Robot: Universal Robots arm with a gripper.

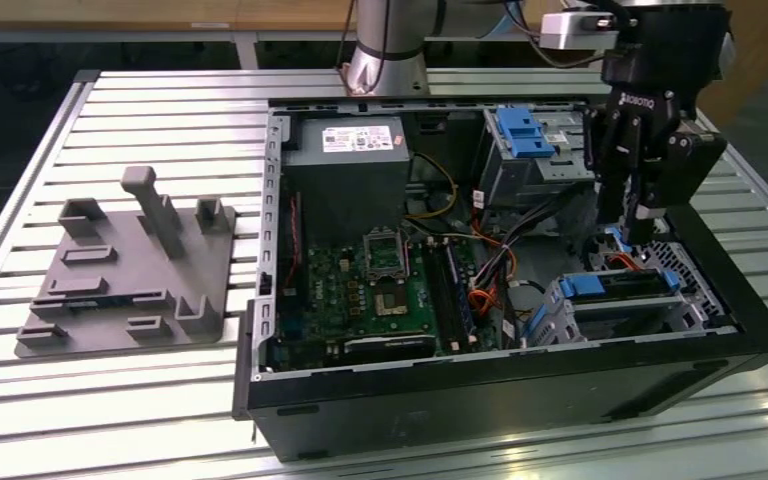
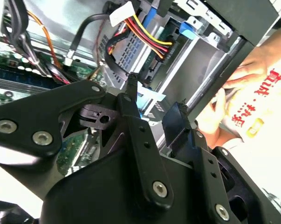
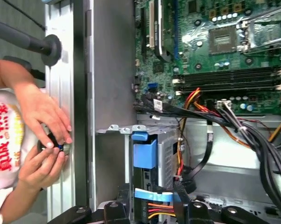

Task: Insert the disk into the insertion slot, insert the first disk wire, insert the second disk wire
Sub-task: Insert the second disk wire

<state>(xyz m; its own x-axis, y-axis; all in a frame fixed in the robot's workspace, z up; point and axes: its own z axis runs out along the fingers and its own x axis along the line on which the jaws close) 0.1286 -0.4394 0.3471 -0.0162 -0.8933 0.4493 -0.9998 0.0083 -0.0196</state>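
The disk [image 1: 620, 284], silver with a blue bracket [image 3: 145, 152], sits inside the insertion slot [image 1: 684, 290], a small grey perforated cage at the case's near corner on the exterior view's right. My gripper [image 1: 635, 236] hangs just above the disk's back end. Both wrist views show a flat light-blue disk wire [image 3: 152, 195] spanning the gap between my black fingers [image 2: 131, 100], and my gripper [image 2: 154, 95] is open around it. A bundle of yellow, red and black wires [image 2: 145, 39] runs to the disk's edge; its plug is visible.
The open computer case [image 1: 491, 390] holds a green motherboard [image 1: 371, 285] and a taller grey bay with a blue latch [image 1: 524, 135]. Loose cables [image 3: 257, 140] cross beside the cage. A person's hands [image 3: 42, 135] rest outside the case wall. A grey fixture plate [image 1: 124, 270] lies on the exterior view's left.
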